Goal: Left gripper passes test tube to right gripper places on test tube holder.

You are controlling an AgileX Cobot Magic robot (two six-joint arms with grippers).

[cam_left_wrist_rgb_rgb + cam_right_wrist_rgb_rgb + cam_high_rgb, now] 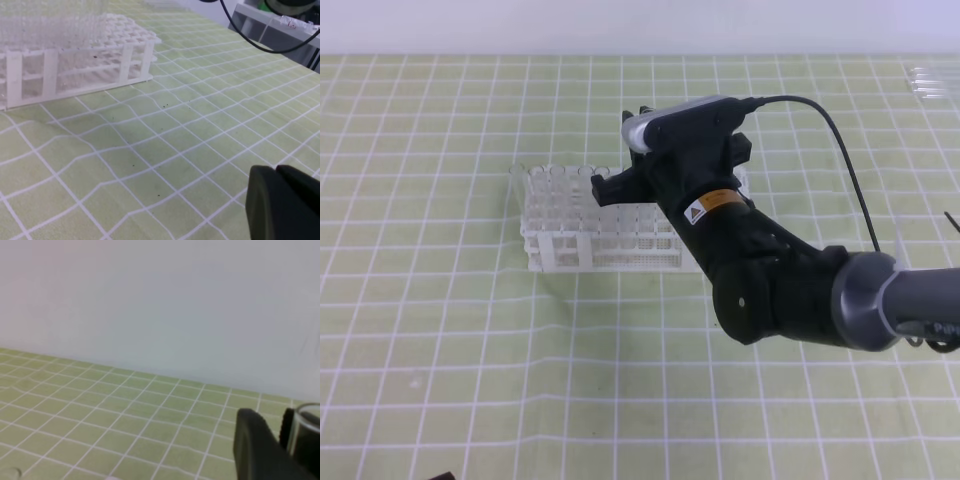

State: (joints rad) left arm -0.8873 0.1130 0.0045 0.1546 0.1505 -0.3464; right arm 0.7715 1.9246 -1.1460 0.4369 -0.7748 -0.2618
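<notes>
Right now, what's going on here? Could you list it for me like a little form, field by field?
surface: green checked cloth
rack: white lattice, standing on the cloth, many clear tubes in it
right gripper: over the rack
tube: clear rim between the right gripper's fingers in the right wrist view
left gripper: low over bare cloth, away from the rack, nothing in it

A lab-style robot test bench — a white test tube holder [595,225] on a green grid-patterned mat [440,350]; plain pale wall [160,305] behind.

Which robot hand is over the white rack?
The right hand, with the silver top, is over the rack; the left hand sits low over the green cloth.
</notes>
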